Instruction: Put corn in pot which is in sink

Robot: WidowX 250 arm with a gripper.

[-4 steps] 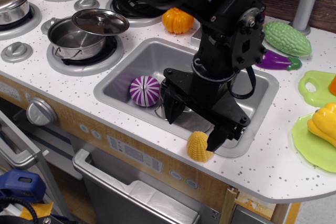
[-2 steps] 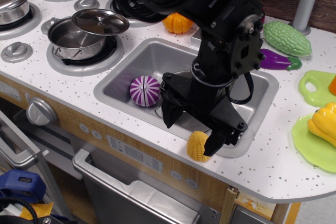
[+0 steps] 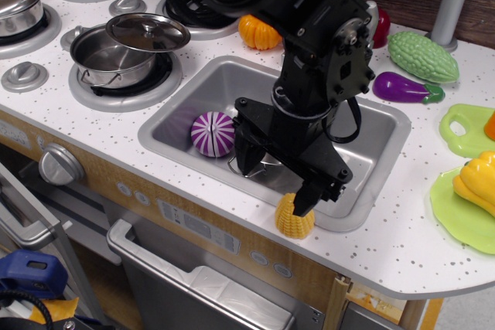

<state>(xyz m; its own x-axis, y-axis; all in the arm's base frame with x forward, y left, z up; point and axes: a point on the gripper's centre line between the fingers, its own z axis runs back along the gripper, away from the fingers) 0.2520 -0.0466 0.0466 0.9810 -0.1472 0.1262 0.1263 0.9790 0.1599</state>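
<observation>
The yellow corn (image 3: 295, 219) stands on the white counter at the front rim of the sink (image 3: 209, 86). My black gripper (image 3: 274, 188) is open, its jaws spread wide over the sink's front part. Its right fingertip (image 3: 304, 205) is on or just above the top of the corn; I cannot tell if it touches. Its left fingertip (image 3: 245, 166) hangs inside the sink. The small steel pot (image 3: 265, 162) is almost wholly hidden under the gripper; only a sliver of steel and a wire handle show.
A purple-and-white striped ball (image 3: 213, 134) lies in the sink's left part. An orange pumpkin (image 3: 259, 30) sits behind the sink. A wider lidded pot (image 3: 124, 53) is on the stove. An eggplant (image 3: 407, 88), a green gourd (image 3: 423, 56) and a yellow pepper (image 3: 478, 179) lie at the right.
The gripper has shifted left and a little back. Its right fingertip went from beside the corn to over the corn's top. The corn has not moved.
</observation>
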